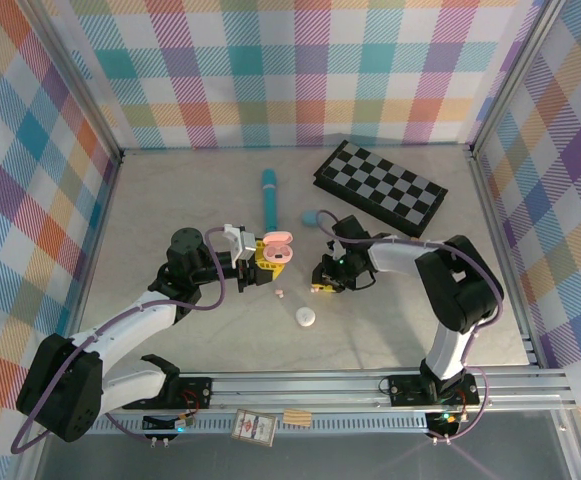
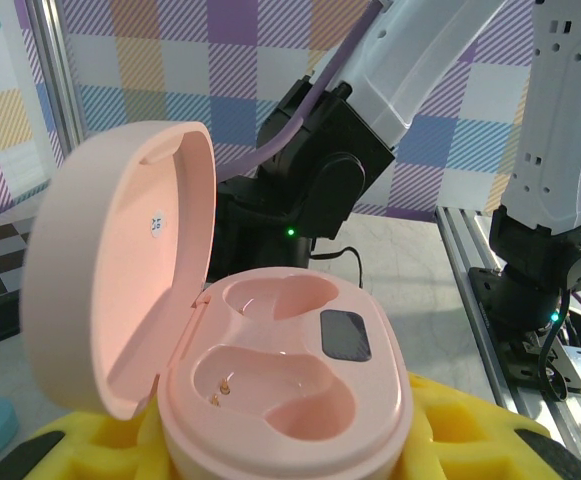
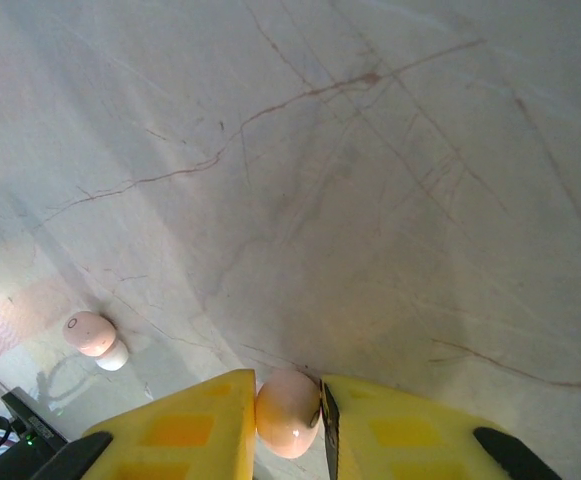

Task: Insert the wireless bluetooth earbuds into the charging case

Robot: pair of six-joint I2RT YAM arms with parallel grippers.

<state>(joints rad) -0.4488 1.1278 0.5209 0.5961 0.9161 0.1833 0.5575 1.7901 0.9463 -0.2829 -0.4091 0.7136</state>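
Left pincer is clamped on the pink charging case, with yellow pads under its sides. The case lid stands open at the far side. Both wells are bare, with a small dark window beside them.

Right pincer is low over the marbled table, closed on a pink earbud pinched between its yellow fingers. Cannot tell whether the bud touches the surface.

Other items:
- Checkerboard, folded, far right.
- Teal pen, lying lengthwise beyond the case.
- Blue oval, between pen and board.
- White oval case, near side, shut.
- Loose earbud, pink, on the table between the two pincers, just beyond the white case.
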